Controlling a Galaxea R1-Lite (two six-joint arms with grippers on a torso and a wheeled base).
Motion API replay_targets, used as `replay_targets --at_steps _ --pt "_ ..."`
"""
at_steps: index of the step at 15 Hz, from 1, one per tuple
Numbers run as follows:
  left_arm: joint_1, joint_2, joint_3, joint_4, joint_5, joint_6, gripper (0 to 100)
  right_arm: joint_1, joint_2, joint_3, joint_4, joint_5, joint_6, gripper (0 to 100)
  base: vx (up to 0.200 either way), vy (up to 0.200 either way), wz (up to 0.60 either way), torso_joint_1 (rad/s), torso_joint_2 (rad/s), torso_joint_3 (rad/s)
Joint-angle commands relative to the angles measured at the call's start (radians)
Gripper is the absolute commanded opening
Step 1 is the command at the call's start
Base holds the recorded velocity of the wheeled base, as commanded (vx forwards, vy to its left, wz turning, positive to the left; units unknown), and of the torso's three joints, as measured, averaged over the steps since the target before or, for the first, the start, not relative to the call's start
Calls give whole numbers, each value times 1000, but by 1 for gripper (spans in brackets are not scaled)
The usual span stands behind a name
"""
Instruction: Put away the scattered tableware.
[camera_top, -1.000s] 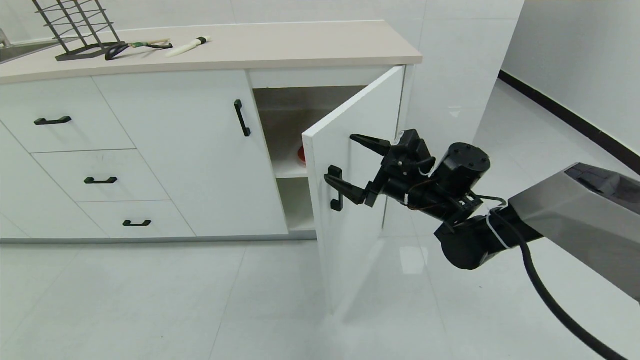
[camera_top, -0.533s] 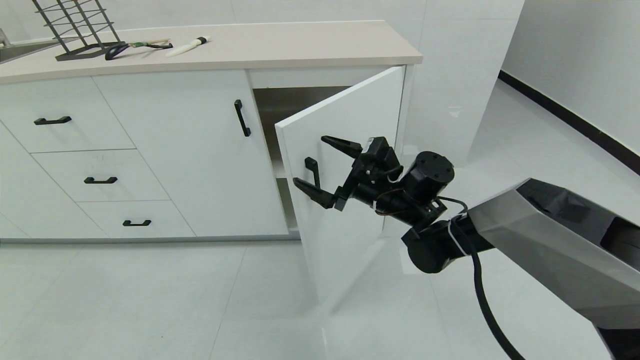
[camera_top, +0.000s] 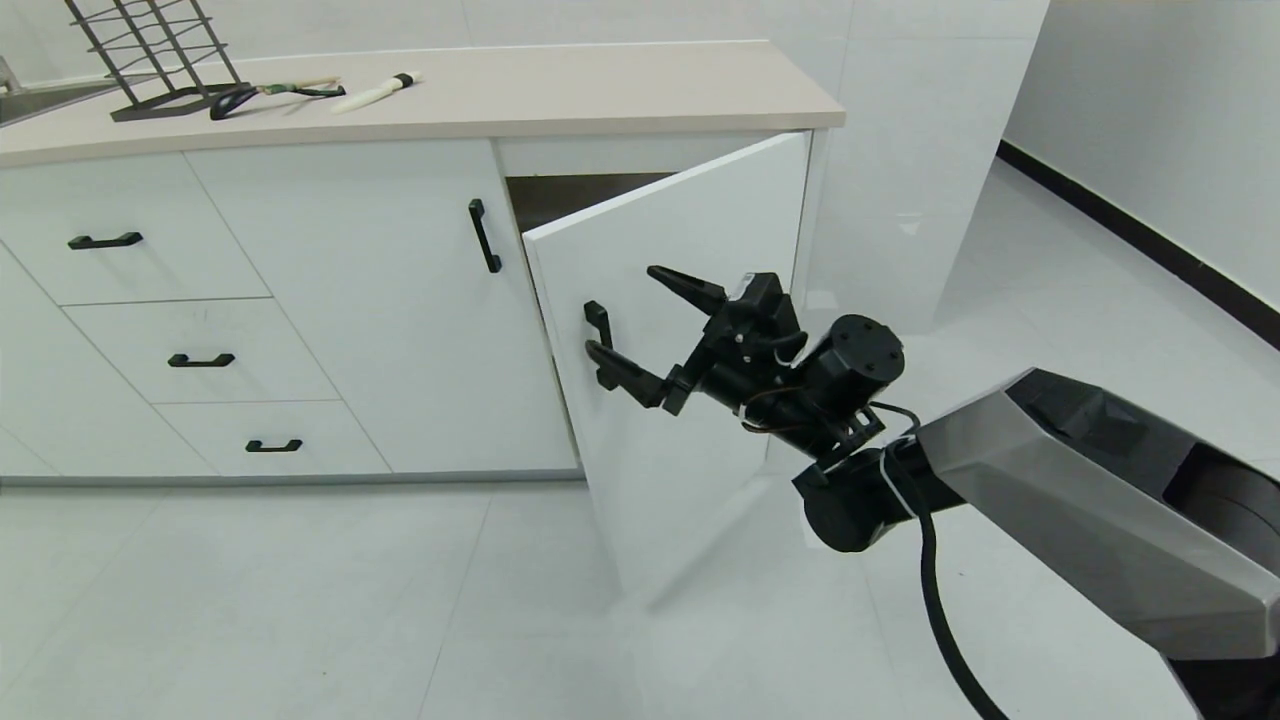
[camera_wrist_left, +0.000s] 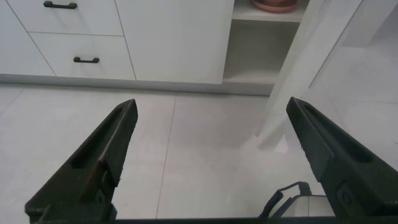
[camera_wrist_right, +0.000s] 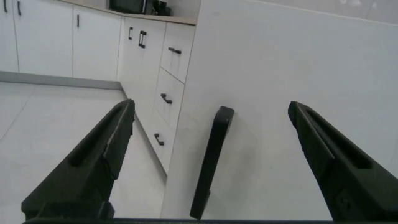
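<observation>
Tableware (camera_top: 375, 92), a white utensil with scissors (camera_top: 240, 97) beside it, lies on the tabletop (camera_top: 600, 90) up-left of the cabinet door (camera_top: 700, 230), seemingly not yet stored. Its long axis slants toward the door, banded end nearer. Left tool (camera_wrist_left: 210, 106), spread, faces the door; right tool (camera_top: 623, 310), spread, straddles the door's handle (camera_top: 598, 335).

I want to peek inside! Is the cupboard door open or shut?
Partly open. The cupboard door angles out from the cabinet, with a dark gap behind it.

White cabinet door (camera_top: 700, 230), black handle (camera_top: 597, 318)
</observation>
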Motion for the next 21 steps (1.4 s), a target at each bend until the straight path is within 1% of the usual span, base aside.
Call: replay_targets --at_steps 1,3,6,7,8,9,10,12,13,14,16,19,20,21 --pt "0 0 0 0 0 0 100 2 -29 44 -37 -15 36 100 0 0 0 0 0 0" --pt "0 0 0 0 0 0 100 -6 -172 294 -55 -16 47 100 0 0 0 0 0 0" --pt "0 0 0 0 0 1 100 -12 -405 662 -55 -16 41 100 200 0 0 4 -1 5" --pt "0 0 0 0 0 3 100 -27 -486 768 -55 -16 38 100 200 0 0 2 2 2" --pt "0 0 0 0 0 3 100 -43 -537 823 -55 -16 38 100 200 0 0 -7 -2 7" --pt "0 0 0 0 0 1 100 -98 -652 925 -54 -15 38 100 200 0 0 -12 2 7" --pt "0 0 0 0 0 1 100 -144 -729 992 -54 -13 38 100 200 0 0 -2 12 7" --pt "0 0 0 0 0 1 100 -218 -891 1147 -51 -11 36 100 200 0 0 7 -2 2" --pt "0 0 0 0 0 1 100 -225 -929 1179 -49 -11 36 100 0 0 0 0 0 0" --pt "0 0 0 0 0 1 100 -245 -1049 1268 -42 -8 36 100 0 0 0 0 0 0" --pt "0 0 0 0 0 1 100 -311 -1206 1368 -23 -7 32 100 0 0 0 0 0 0" --pt "0 0 0 0 0 4 100 -445 -1380 1505 -8 -5 30 100 0 200 0 7 4 1" --pt "0 0 0 0 0 4 100 -483 -1439 1523 20 -5 30 100 0 200 0 -2 2 7" --pt "0 0 0 0 0 4 100 -517 -1519 1523 90 -7 32 100 0 200 0 -2 2 7"
